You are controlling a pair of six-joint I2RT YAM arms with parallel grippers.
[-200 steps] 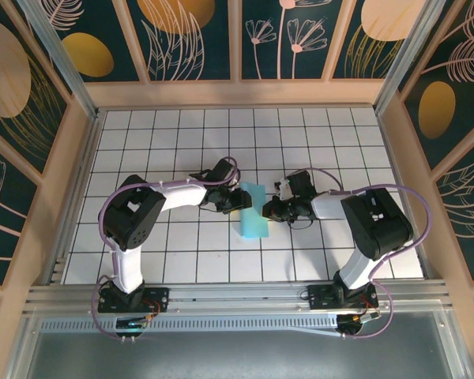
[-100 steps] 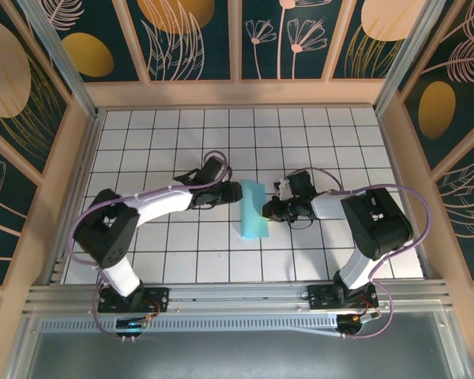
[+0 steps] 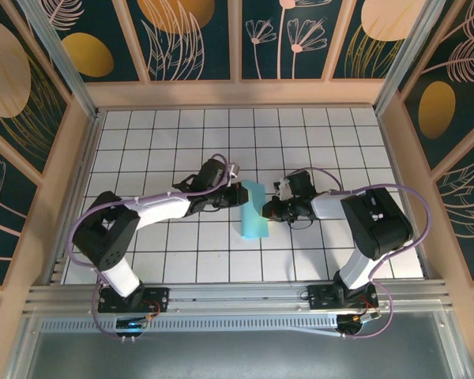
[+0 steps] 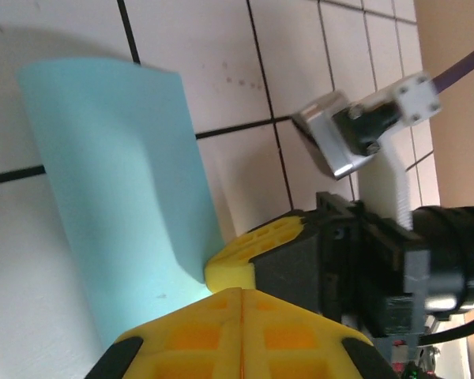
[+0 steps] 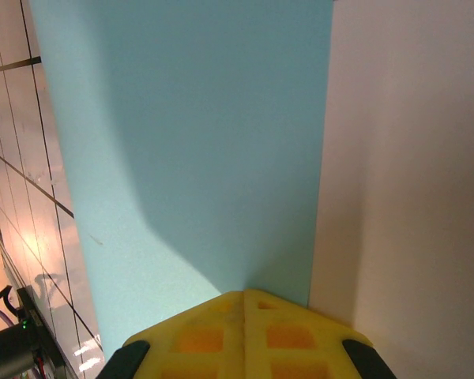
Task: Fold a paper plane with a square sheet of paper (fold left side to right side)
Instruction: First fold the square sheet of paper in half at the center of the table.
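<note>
Overhead view of two robot arms meeting over a white grid table [image 3: 166, 142] inside a decorated enclosure. Between them lay the square sheet of paper [image 3: 254, 217], turquoise-blue and doubled over into a narrow rectangle, so the left-to-right fold looked made but probably not yet pressed flat. The left pincer [image 3: 238, 194] had its yellow jaws together, with no paper visibly caught in the seam. Its tip hovered above the sheet's near edge, and the paper spread away ahead of it. In the left wrist view the sheet [image 4: 118, 189] bowed slightly upward ahead of the left pincer [image 4: 242, 304], a soft shadow running along its length, which suggested the top layer was still springing up. The right pincer [image 3: 267, 210] came in from the opposite side, its jaws also together, its tip touching the sheet. In the right wrist view the right pincer [image 5: 245, 304] sat on the paper [image 5: 189, 142] just inside the straight edge that ran away ahead of it, with bare table beyond that edge. It seemed placed there as a pin, holding the layers down so the sheet could not slide while the left pincer worked along the fold.
</note>
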